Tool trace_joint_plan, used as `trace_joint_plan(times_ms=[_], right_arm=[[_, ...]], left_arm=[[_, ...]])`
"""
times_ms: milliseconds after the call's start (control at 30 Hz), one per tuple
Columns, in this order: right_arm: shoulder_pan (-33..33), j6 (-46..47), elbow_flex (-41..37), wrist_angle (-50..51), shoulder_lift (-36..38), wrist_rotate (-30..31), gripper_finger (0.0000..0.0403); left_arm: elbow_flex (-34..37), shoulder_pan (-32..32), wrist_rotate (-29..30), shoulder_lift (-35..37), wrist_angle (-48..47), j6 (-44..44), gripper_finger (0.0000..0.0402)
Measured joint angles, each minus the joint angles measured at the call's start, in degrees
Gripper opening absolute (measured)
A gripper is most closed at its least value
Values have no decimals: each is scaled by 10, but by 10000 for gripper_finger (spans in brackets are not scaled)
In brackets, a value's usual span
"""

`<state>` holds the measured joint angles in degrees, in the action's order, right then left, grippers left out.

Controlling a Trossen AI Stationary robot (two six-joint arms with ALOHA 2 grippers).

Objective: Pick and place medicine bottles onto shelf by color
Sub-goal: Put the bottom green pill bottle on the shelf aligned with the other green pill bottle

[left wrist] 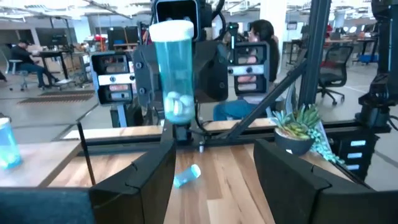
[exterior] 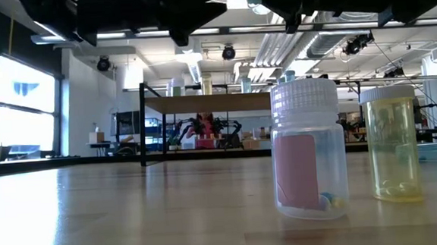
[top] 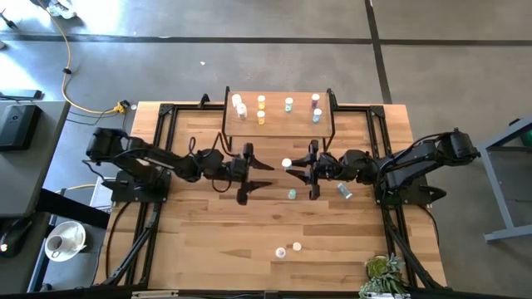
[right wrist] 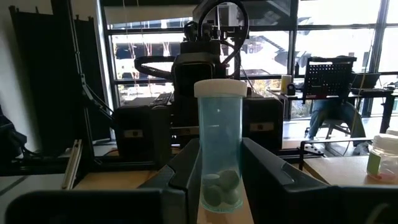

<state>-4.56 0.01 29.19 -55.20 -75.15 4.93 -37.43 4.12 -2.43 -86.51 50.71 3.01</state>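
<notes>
Wooden tabletop [top: 249,224] is being worked at the frame's centre, below the shelf [top: 279,124], where several bottles are already standing. A teal bottle [right wrist: 219,149] is being gripped upright by the right gripper [top: 293,170]; the left gripper [top: 264,170] is being held open, facing it. Handing the bottle over to the left gripper is likely called for next.

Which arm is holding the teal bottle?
Right. Its tool is shut on the upright teal bottle, near the shelf. The left tool is open, holding nothing.
</notes>
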Motion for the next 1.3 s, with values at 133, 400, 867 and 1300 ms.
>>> trace_joint_plan(times_ms=[133,400,867,1300], right_arm=[[0,0,0,0,0,0,85],[0,0,0,0,0,0,85],[0,17,0,-4,0,-16,85],[0,26,1,-107,-65,-16,85]], left_arm=[[-27,0,0,-27,0,1,205],[-65,8,1,-59,-1,-24,205],[-71,23,1,-61,-3,-54,205],[-71,23,-20,-61,-3,-59,205]])
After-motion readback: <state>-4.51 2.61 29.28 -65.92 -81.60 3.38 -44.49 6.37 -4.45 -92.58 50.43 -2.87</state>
